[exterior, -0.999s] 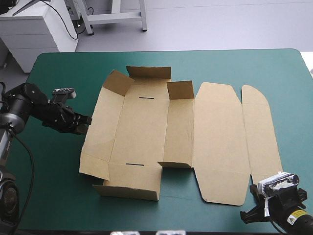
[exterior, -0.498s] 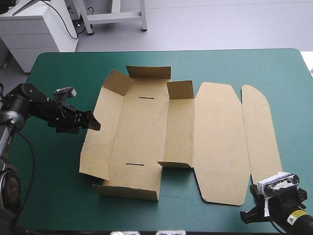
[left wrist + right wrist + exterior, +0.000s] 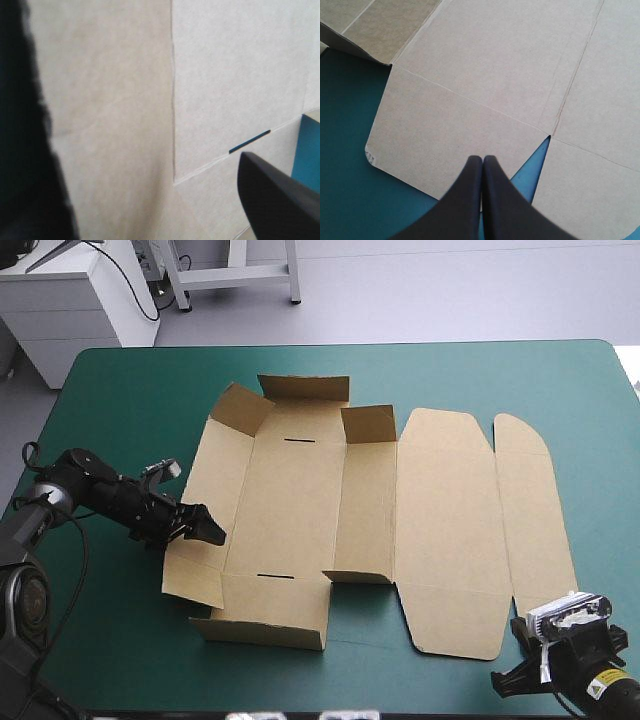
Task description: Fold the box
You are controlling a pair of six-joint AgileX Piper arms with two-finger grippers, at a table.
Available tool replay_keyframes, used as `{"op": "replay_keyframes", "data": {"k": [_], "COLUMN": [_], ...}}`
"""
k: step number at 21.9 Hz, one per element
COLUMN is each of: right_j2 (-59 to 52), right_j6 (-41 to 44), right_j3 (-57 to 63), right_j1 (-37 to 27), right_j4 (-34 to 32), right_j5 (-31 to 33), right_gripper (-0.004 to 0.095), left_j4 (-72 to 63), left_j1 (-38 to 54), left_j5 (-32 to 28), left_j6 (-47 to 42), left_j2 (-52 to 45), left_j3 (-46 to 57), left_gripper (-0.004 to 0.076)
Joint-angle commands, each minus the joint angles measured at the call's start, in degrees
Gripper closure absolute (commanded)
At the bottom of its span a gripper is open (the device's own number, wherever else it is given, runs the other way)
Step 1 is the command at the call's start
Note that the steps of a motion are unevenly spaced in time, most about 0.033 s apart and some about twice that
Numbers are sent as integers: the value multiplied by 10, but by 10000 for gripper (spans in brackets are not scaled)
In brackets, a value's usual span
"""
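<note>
The brown box (image 3: 300, 500) lies spread out in the middle of the teal-green table. Its far flaps and near wall (image 3: 265, 612) are raised, and the lid panels (image 3: 450, 530) lie flat to the right. My left gripper (image 3: 205, 530) reaches in low from the left over the box's left side panel. In the left wrist view the left gripper (image 3: 140, 150) is open with board (image 3: 115, 100) behind both fingers, a slot (image 3: 250, 141) ahead. My right gripper (image 3: 482, 160) is shut and empty, pointing at the lid's near edge from the table's near right corner (image 3: 515, 680).
A small upright flap (image 3: 368, 425) stands between tray floor and lid. Teal-green cover (image 3: 120, 390) shows around the box on every side. The table's near edge runs just behind the right gripper.
My left gripper has opened and slid nearer and rightward, from beside the box's left edge onto its left side panel. The right arm and the box have not moved.
</note>
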Motion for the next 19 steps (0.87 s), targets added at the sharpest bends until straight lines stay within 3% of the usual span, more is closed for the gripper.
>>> {"op": "replay_keyframes", "data": {"k": [1, 5, 6, 7, 9, 13, 19], "right_j2": [5, 5, 5, 5, 5, 5, 5], "right_j6": [-1, -1, -1, -1, -1, -1, -1], "right_j3": [-14, -14, -14, -14, -14, -14, -14], "right_j1": [2, 2, 2, 2, 2, 2, 2], "right_j4": [10, 10, 11, 11, 11, 11, 11], "right_j5": [-29, -29, -29, -29, -29, -29, -29], "right_gripper": [928, 928, 928, 928, 928, 928, 928], "left_j4": [-54, -55, -55, -56, -57, -88, -85], "left_j1": [0, 0, 0, 0, 0, 0, -2], "left_j5": [45, 40, 29, 21, -20, -40, 11], "left_j6": [21, 20, 20, 20, 34, 65, 67], "left_j2": [-22, -16, -16, -16, -16, -16, -16], "left_j3": [-9, -9, -9, -9, -9, -9, -43], "left_gripper": [215, 403, 511, 556, 730, 732, 732]}}
